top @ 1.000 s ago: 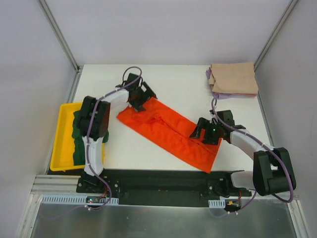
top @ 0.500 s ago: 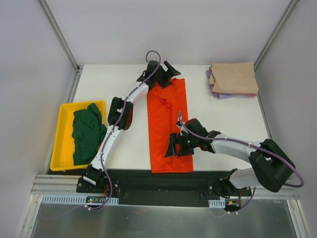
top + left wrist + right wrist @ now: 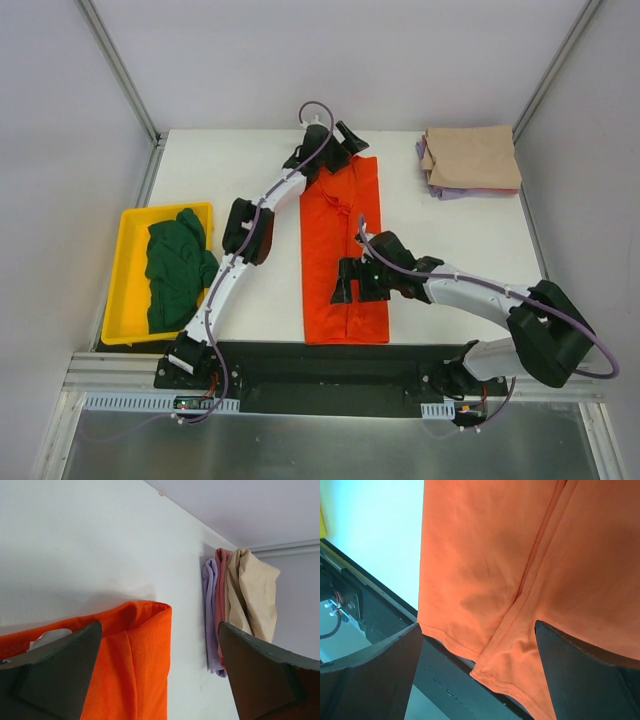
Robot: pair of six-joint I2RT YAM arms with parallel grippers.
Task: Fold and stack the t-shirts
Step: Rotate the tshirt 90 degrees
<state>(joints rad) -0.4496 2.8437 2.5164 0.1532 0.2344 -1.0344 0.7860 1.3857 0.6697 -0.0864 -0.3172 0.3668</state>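
The left fingers stand apart at the far end of the orange shirt, the right fingers apart over its near end.

Purple t-shirt mostly under tan t-shirt

White table carries three things. Orange-red t-shirt lies flat in a long strip, from under my left pincer to under my right pincer, with the hem just past the right one at the near edge. Yellow tray sits well left of both pincers. Folded pile sits right of my left pincer, pale purple shirt at the bottom.
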